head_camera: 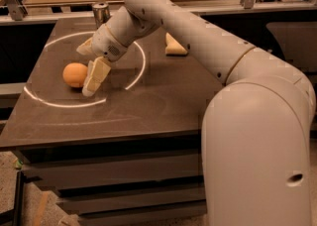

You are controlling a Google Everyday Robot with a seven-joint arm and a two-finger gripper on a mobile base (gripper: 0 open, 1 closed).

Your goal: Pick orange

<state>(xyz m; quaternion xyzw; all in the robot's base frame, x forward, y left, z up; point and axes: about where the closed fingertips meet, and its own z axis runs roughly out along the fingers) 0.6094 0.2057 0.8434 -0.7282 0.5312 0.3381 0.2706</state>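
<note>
The orange [74, 74] is a round orange fruit lying on the dark table [163, 106], at the left inside a white ring of light. My gripper [85, 70] reaches down from the right and sits right against the orange's right side. Its fingers are spread open. One cream finger [95, 76] points down beside the orange and the other shows above and behind the fruit. Nothing is held.
A metal can [100, 12] stands at the table's back edge. A pale yellow sponge [174, 46] lies behind the arm at the back right. My large white arm [247, 121] covers the table's right side. Desks with clutter stand behind.
</note>
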